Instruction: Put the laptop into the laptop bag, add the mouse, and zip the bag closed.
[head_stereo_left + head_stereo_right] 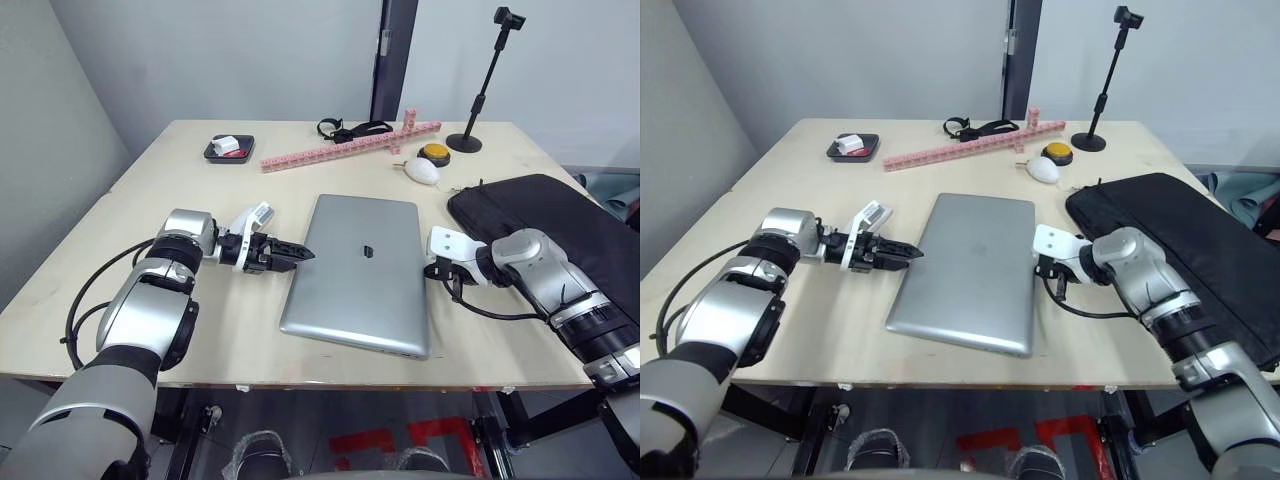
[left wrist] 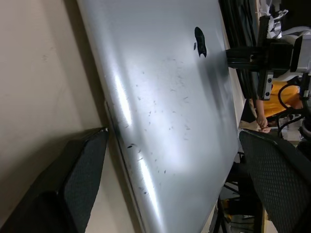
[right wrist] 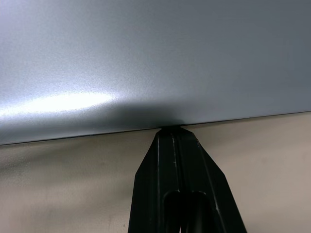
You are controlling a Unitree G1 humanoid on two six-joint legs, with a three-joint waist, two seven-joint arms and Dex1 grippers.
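Laptop [image 1: 362,272] lying flat and closed in the middle of the bench [image 1: 160,190], lid up, and from the head cameras both arms are squaring up to it from the sides. Left claw [image 1: 300,254] sits right at the laptop's left edge, right claw [image 1: 432,270] is tucked against the right edge. Off to the robot's right the laptop bag [image 1: 560,215] lies flat and black, nothing in it as far as I can see. Further back, just beside the bag's far corner, the white mouse [image 1: 422,172] waits next to a yellow-orange button [image 1: 434,153].

Over to the left wrist camera: the two dark fingers [image 2: 73,179] are spread wide, one down on the bench side of the laptop's edge, the other out over the lid. Nothing gripped.

Right wrist camera now: the fingers [image 3: 177,165] are pressed together into a single point, and that tip is touching the laptop's edge where it meets the bench. Closed on nothing, just nudging.

So by my reckoning we're at the very start: laptop not yet lifted, bag unfilled, mouse untouched, zipping all still to come.
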